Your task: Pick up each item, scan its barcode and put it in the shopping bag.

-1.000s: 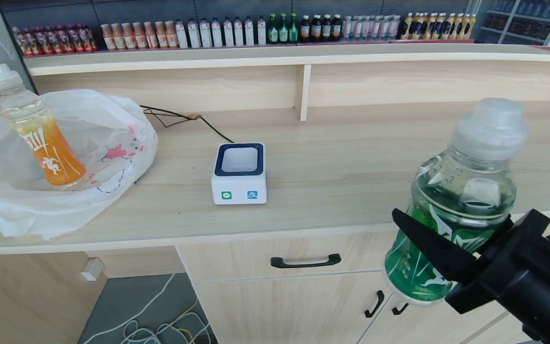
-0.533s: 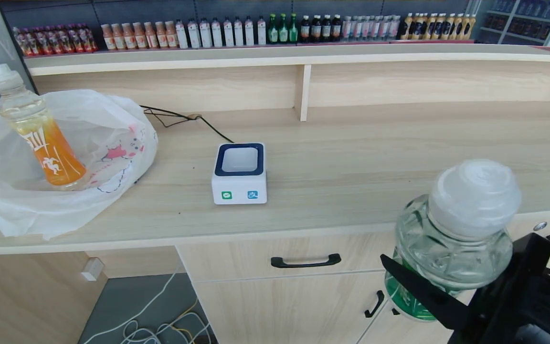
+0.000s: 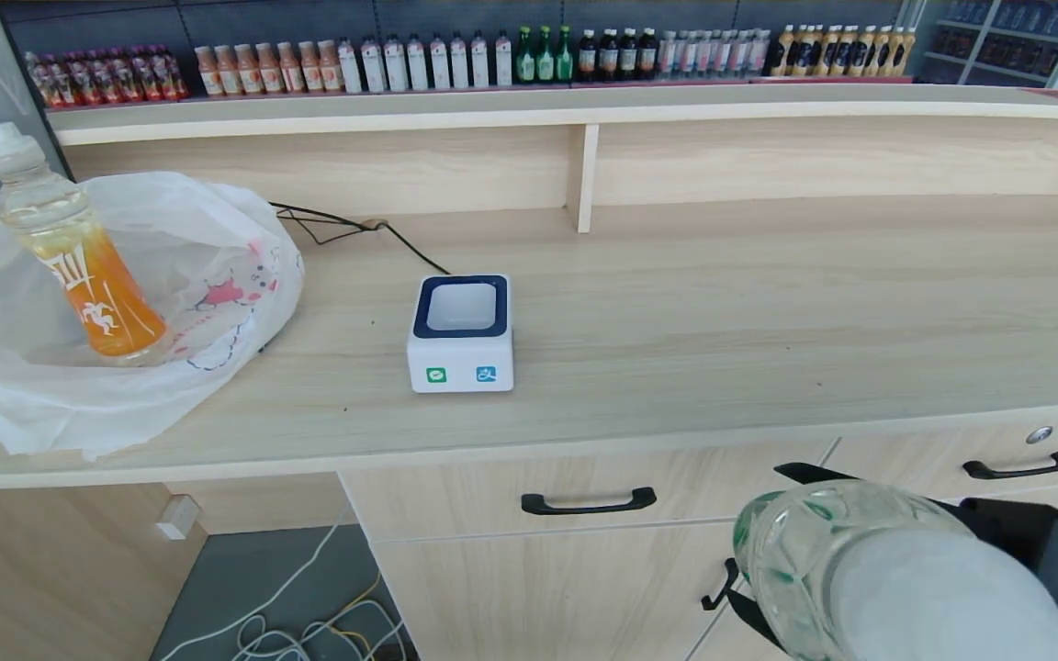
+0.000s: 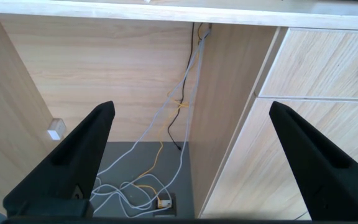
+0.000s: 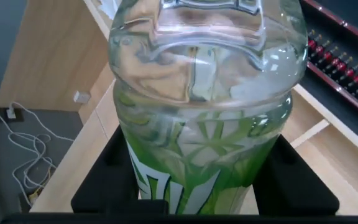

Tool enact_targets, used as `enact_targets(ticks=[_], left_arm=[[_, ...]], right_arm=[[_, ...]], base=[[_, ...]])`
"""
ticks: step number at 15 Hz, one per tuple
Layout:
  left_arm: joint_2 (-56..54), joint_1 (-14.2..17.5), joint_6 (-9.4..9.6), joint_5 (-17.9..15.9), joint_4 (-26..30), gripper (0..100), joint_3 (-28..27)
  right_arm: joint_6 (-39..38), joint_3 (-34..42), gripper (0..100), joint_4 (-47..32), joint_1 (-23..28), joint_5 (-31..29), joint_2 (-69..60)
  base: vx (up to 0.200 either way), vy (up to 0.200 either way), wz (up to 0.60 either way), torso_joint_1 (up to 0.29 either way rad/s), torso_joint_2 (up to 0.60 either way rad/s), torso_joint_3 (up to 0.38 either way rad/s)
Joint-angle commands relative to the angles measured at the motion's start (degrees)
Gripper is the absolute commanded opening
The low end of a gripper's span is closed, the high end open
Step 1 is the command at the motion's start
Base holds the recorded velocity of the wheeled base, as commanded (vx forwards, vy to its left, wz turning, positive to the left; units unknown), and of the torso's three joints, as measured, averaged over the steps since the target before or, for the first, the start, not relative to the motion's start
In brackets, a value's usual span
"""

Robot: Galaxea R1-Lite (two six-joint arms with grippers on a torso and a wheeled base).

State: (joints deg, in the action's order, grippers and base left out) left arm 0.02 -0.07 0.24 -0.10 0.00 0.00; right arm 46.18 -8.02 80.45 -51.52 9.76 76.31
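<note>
The right gripper (image 3: 772, 537), clamped around the green-labelled drink bottle (image 3: 860, 569), hangs low and right of the barcode scanner (image 3: 460, 332), before the drawer fronts (image 3: 492, 560), the bottle's long axis tilted cap-first toward the head camera, the scanner lying up-left.

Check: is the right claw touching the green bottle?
Touching. The right wrist view shows the right claw with its black fingers pressed flush against both sides of the green bottle.

Green label with white strokes on clear bottle (image 5: 199, 167); orange on second bottle (image 3: 99, 296); pink print on translucent white shopping bag (image 3: 233, 286); navy-framed white scanner (image 3: 460, 360).
</note>
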Motion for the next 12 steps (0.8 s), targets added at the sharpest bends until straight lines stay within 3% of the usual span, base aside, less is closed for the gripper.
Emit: enact_targets(ticks=[1, 9, 12], left_arm=[[-0.02, -0.01, 0.02, 0.01, 0.00, 100, 0.00], [-0.02, -0.01, 0.02, 0.01, 0.00, 100, 0.00], [-0.02, -0.01, 0.02, 0.01, 0.00, 100, 0.00]], right_arm=[[1.81, 0.02, 0, 0.06, -0.07, 1.13, -0.46], [14.03, 4.07, 0, 0.15, -0.43, 1.13, -0.82], [27.12, 3.45, 0, 0.24, -0.43, 1.13, -2.57]], base=[[0.000, 0.000, 0.00, 0.000, 0.00, 0.000], [0.000, 0.000, 0.00, 0.000, 0.00, 0.000], [0.000, 0.000, 0.00, 0.000, 0.00, 0.000]])
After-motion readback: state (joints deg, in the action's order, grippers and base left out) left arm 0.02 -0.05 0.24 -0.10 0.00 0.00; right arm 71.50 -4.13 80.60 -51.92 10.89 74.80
